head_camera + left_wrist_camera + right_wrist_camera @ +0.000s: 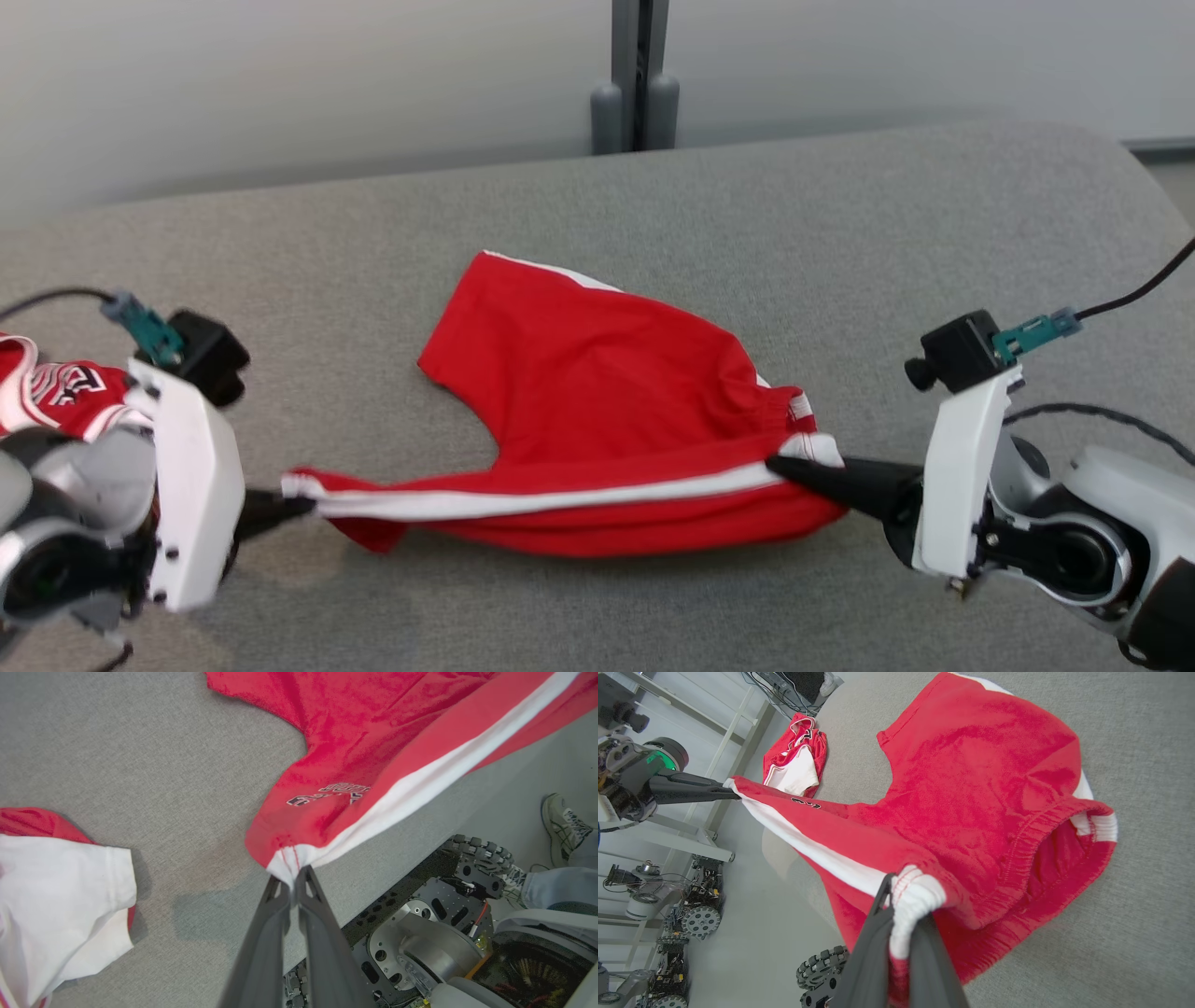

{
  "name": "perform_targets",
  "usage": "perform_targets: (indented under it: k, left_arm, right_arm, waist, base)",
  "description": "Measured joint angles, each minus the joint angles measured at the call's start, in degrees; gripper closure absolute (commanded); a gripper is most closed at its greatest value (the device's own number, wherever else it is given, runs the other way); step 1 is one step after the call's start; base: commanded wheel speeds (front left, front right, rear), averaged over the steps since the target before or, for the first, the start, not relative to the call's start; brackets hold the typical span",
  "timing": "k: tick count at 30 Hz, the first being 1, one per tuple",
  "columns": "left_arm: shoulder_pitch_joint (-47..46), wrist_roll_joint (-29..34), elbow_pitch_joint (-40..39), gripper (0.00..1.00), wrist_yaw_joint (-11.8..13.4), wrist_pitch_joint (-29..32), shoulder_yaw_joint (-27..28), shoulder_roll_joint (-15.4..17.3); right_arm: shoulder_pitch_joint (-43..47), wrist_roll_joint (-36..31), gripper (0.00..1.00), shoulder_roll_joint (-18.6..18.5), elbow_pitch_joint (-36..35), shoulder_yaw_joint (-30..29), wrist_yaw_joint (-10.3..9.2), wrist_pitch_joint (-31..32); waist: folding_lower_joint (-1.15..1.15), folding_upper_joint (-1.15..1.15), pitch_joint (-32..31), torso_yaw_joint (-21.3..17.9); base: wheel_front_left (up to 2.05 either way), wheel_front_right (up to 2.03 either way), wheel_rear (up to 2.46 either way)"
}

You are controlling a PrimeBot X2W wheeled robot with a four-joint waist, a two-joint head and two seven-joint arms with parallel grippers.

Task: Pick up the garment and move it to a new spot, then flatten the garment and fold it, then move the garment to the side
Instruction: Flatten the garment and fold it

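The garment (597, 392) is a pair of red shorts with a white side stripe, lying across the grey table (840, 233) in the head view. My left gripper (297, 505) is shut on the hem end of the stripe. My right gripper (782, 464) is shut on the waistband end, and the stripe is stretched taut between them near the table's front edge. The left wrist view shows my left gripper (293, 873) pinching the bunched white hem of the garment (373, 732). In the right wrist view my right gripper (901, 896) clamps the white waistband of the garment (971, 793).
A second red-and-white garment (47, 392) lies at the table's left end behind my left arm, also seen as cloth (60, 896) and a bundle (796, 753). A person's shoe (560, 821) and the robot base (434, 933) are below the table edge. A grey post (637, 75) stands behind.
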Motion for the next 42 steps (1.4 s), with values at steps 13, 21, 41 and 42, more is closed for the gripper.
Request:
perform_targets:
  k: [13, 21, 41, 42]
  left_arm:
    - [-16.3, 4.1, 13.6, 1.00, -2.6, 4.8, 4.3, -6.6]
    - [-23.4, 6.8, 22.3, 1.00, -4.1, 7.0, 4.7, -10.2]
    - [-29.8, 12.7, 39.7, 0.00, -8.1, 1.4, 3.4, -19.3]
    - [-29.8, 12.5, 40.3, 0.00, -8.4, 1.0, 3.4, -19.6]
  right_arm:
    - [-5.0, -0.2, 1.00, 5.0, 2.5, -5.5, 0.00, -5.9]
    - [-6.3, -0.8, 1.00, 8.2, 3.3, -6.9, 0.00, -8.8]
    - [-7.7, -2.8, 0.00, 13.0, 5.9, -7.8, 0.00, -12.7]
    - [-7.7, -2.8, 0.00, 13.2, 6.3, -7.7, 0.00, -12.7]
  waist:
    - [0.00, 0.00, 11.9, -4.1]
    - [0.00, 0.00, 18.4, -8.2]
    - [0.00, 0.00, 23.5, -12.8]
    - [0.00, 0.00, 23.4, -12.7]
  base:
    - [0.00, 0.00, 0.00]
    - [0.00, 0.00, 0.00]
    - [0.00, 0.00, 0.00]
    - [0.00, 0.00, 0.00]
